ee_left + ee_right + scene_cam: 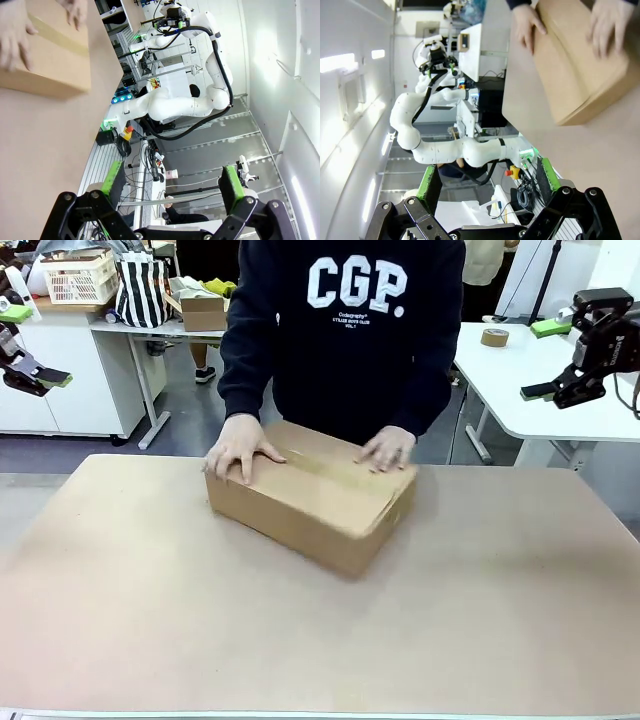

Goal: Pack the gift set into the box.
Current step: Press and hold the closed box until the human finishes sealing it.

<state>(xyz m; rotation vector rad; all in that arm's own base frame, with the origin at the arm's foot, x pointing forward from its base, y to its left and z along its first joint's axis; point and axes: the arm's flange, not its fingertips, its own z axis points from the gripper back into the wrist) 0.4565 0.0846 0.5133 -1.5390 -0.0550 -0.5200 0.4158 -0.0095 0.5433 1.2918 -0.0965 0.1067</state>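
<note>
Two hands (240, 450) flat on closed box (315, 502); tape roll (494, 337) on far table (520, 380).

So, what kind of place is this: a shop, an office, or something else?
Most likely a robotics lab or workshop: a white robot arm mounted by the table, white workbenches behind the person, and a tape roll on one.

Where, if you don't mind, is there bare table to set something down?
The table is bare along its near edge and on both sides of the box. It is crowded only at the box's far edge, where the person's hands rest on it.
</note>
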